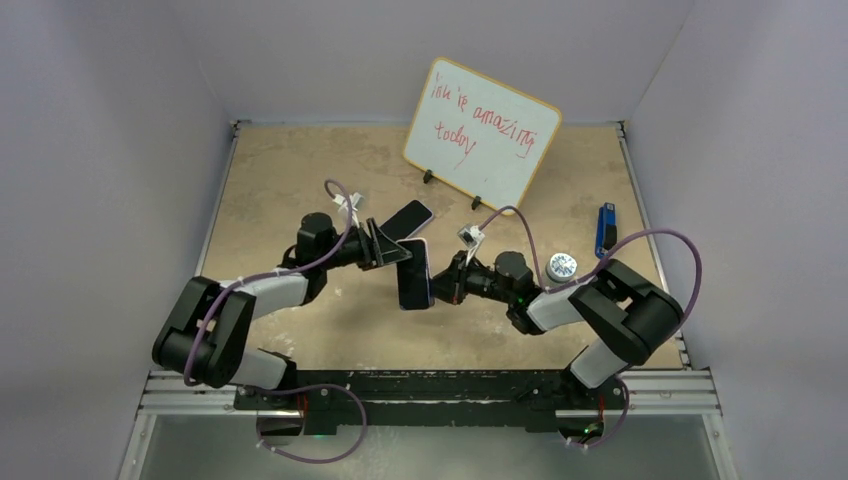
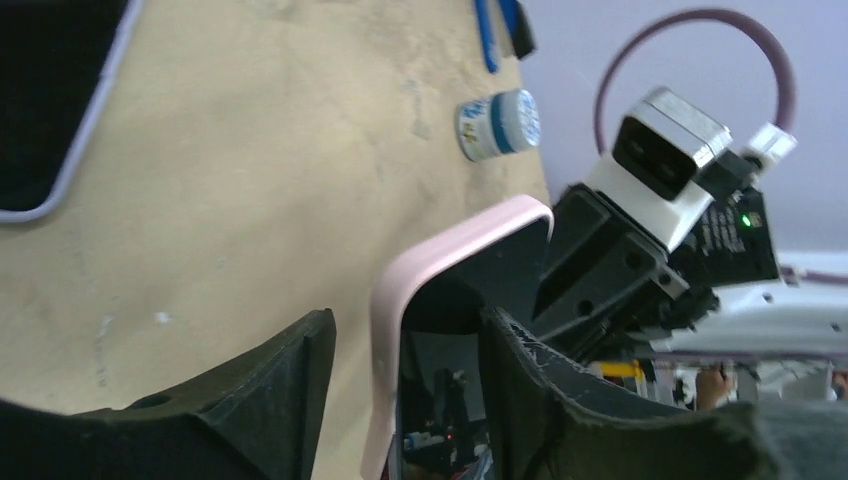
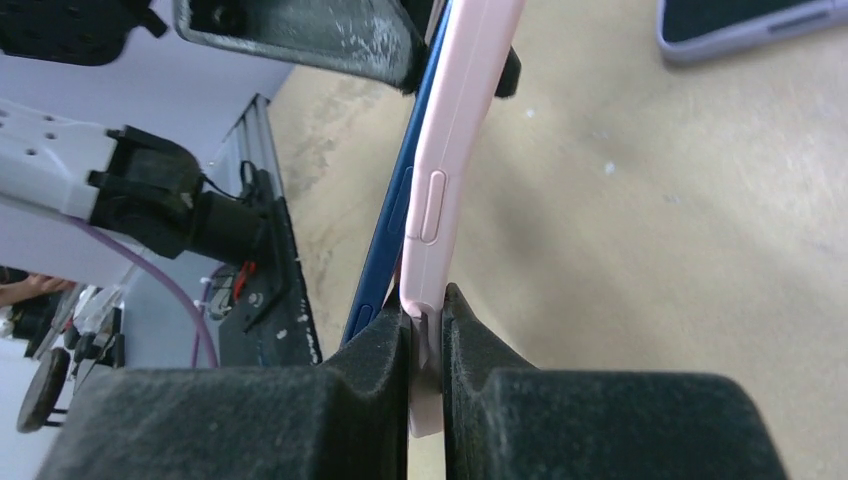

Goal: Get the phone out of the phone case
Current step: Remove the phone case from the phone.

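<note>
The left fingers (image 2: pixel 262 405) stand apart, astride one end of the pink case (image 3: pixel 455 150). A gap shows between the case and one finger; whether the other touches it cannot be told. A second phone (image 1: pixel 408 218) lies flat on the table (image 1: pixel 270 180) just behind them. The case is held roughly flat above the table's middle, between the two arms. The blue phone (image 3: pixel 385 240) sits in it, its side standing off the case near the right fingers (image 3: pixel 300 420), which are pinched tight on the case's rim. A whiteboard (image 1: pixel 482 135) stands behind. Further right, a jar (image 1: pixel 562 266) and a blue tool (image 1: pixel 605 228) rest on the table.
</note>
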`<state>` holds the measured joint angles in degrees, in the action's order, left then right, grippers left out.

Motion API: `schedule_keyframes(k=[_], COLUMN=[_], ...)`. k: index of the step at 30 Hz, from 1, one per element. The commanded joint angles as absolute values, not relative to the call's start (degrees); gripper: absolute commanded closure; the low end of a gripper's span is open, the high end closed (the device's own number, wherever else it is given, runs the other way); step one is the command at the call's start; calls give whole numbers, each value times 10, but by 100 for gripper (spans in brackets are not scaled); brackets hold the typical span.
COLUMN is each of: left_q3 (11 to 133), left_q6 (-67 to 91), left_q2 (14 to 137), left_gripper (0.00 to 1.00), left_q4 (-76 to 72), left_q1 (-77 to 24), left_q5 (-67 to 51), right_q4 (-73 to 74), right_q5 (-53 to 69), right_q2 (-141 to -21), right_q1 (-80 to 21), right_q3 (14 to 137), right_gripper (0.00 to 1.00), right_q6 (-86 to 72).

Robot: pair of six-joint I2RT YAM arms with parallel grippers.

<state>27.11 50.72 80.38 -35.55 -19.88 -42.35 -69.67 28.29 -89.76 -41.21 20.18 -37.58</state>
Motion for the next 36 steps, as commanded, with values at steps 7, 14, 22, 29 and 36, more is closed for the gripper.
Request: schedule_keyframes(k=[7, 14, 22, 29, 36], left_q3=[314, 373, 406, 435, 487], left_q6=[433, 327, 250, 221, 192], left_q2=[809, 729, 682, 711, 809], left_gripper=[28, 23, 22, 23, 22], left_q4=[-240, -39, 85, 120, 121], left_q1=[-198, -274, -431, -583, -700], left_q5=[-267, -72, 140, 307, 392], right_q4=[-767, -708, -586, -495, -477], right_q5=[216, 189, 171, 148, 158], right_q2=[-965, -991, -952, -913, -919], right_q1=[-407, -399, -399, -399, -399], right_q3=[194, 213, 240, 258, 268], right_gripper=[100, 100, 100, 100, 100], right_q6=[-447, -518, -532, -530, -533])
